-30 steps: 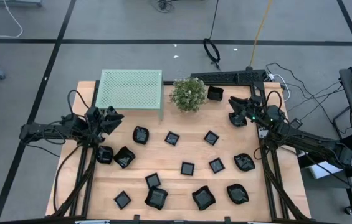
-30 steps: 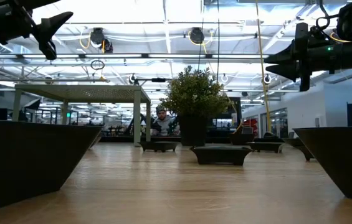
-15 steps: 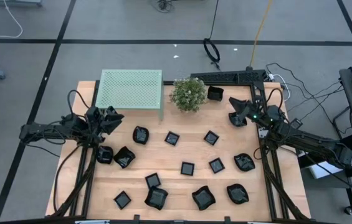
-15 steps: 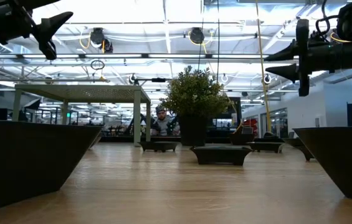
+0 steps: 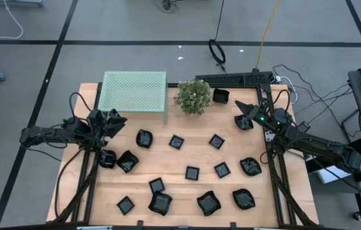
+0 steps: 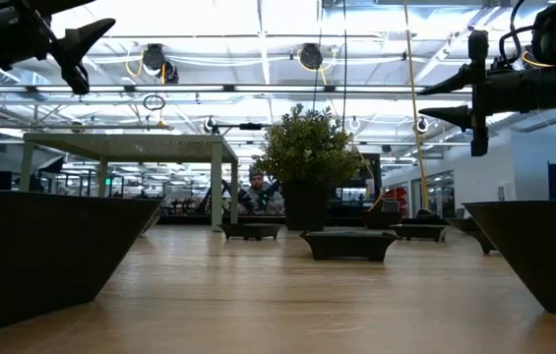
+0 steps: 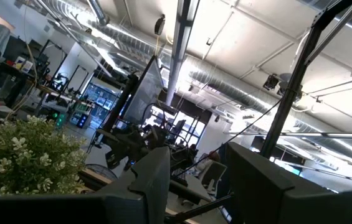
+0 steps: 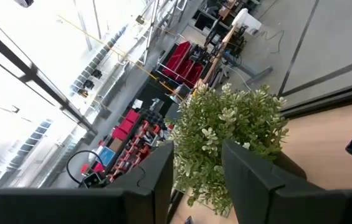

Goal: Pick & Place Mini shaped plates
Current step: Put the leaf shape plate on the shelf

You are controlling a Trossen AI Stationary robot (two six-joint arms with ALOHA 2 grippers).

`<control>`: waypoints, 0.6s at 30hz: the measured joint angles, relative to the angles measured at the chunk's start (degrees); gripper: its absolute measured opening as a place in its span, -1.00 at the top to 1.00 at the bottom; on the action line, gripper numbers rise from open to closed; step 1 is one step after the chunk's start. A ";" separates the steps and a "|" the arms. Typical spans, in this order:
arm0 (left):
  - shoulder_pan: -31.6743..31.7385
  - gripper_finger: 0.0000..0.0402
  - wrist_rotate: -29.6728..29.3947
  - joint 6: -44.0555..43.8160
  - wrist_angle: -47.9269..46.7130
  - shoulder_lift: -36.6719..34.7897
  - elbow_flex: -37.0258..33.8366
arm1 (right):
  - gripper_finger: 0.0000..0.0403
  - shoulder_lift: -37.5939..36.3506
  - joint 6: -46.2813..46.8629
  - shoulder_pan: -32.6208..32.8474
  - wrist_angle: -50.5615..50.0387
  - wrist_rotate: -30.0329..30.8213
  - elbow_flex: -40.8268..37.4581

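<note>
Two near plates [image 6: 41,251] cropped, looming in low view.

Ahead of me a green perforated rack [image 5: 133,90] stands on legs at the far left part of my wooden table [image 5: 186,191], and just beside it sits a leafy potted plant [image 5: 193,96]. A black bar [image 5: 234,78] lies along the far edge behind the plant. Beyond the table, cables [image 5: 217,51] trail over the grey floor [image 5: 135,25].
</note>
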 joint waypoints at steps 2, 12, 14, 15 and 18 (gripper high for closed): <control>0.00 0.21 -1.46 0.00 0.82 0.00 0.02 | 0.39 0.00 0.00 0.00 -0.17 0.00 0.00; 0.00 0.21 -2.98 -0.58 2.96 0.00 0.00 | 0.39 0.02 -0.44 0.00 -0.27 0.07 -0.01; 0.00 0.21 -2.98 -1.43 2.96 0.00 0.00 | 0.39 0.02 -1.48 0.00 -0.33 0.07 0.00; 0.00 0.21 -2.98 -1.58 2.94 0.00 0.00 | 0.39 0.02 -2.66 0.00 -0.33 0.09 -0.02; 0.00 0.21 -2.98 -1.56 2.96 -0.02 0.00 | 0.39 0.02 -6.55 0.00 -0.33 0.09 0.00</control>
